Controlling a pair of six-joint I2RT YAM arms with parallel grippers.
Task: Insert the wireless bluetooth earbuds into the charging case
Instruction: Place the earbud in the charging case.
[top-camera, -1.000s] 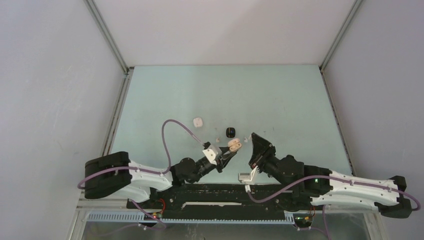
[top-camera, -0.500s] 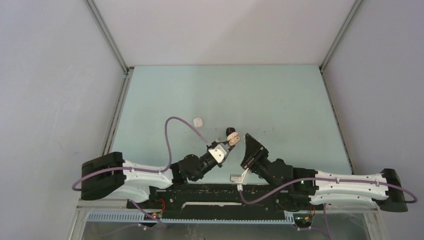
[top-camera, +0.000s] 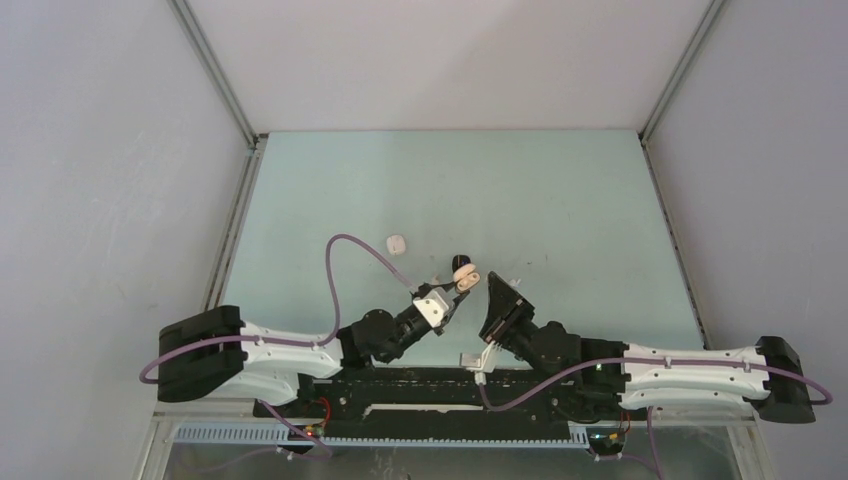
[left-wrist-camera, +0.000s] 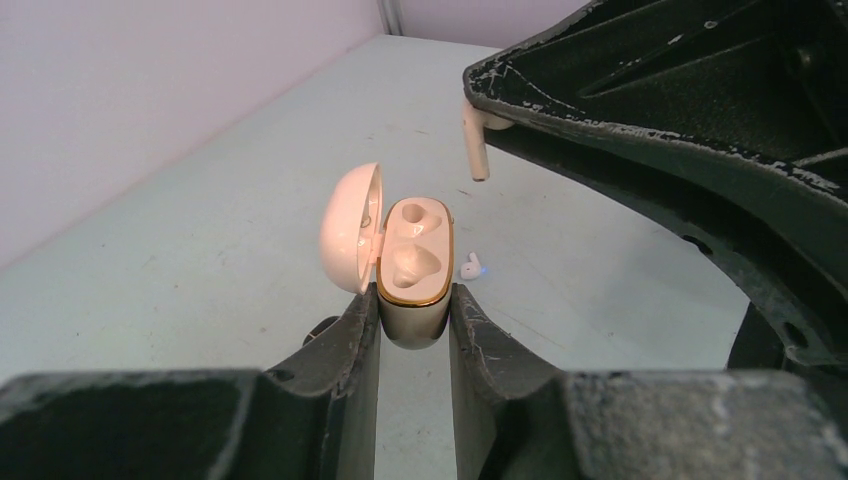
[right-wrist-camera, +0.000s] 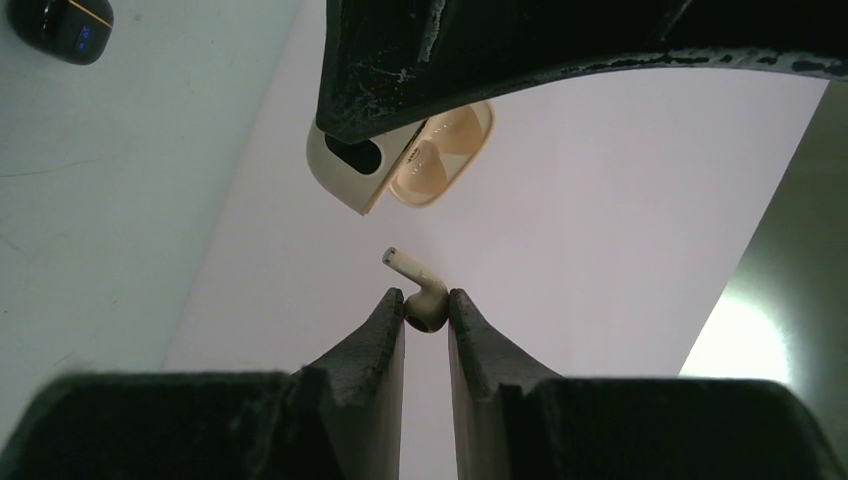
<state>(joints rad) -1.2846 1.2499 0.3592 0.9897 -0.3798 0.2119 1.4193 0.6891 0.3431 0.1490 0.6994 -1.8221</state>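
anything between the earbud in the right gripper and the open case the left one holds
Nothing. The right wrist view shows only bare air between the earbud and the open case.

- The left arm (top-camera: 290, 352) is reaching forward and rightward, its left gripper (left-wrist-camera: 413, 310) squeezing the charging case (left-wrist-camera: 412, 258) between narrow jaws.
- The right arm (top-camera: 690, 372) is stretching leftward, its right gripper (right-wrist-camera: 427, 305) pinching an earbud (right-wrist-camera: 418, 278), with its tips close beside the left gripper's but apart.

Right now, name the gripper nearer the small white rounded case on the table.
Left: the left gripper sits right of the white case; the right gripper lies farther right.
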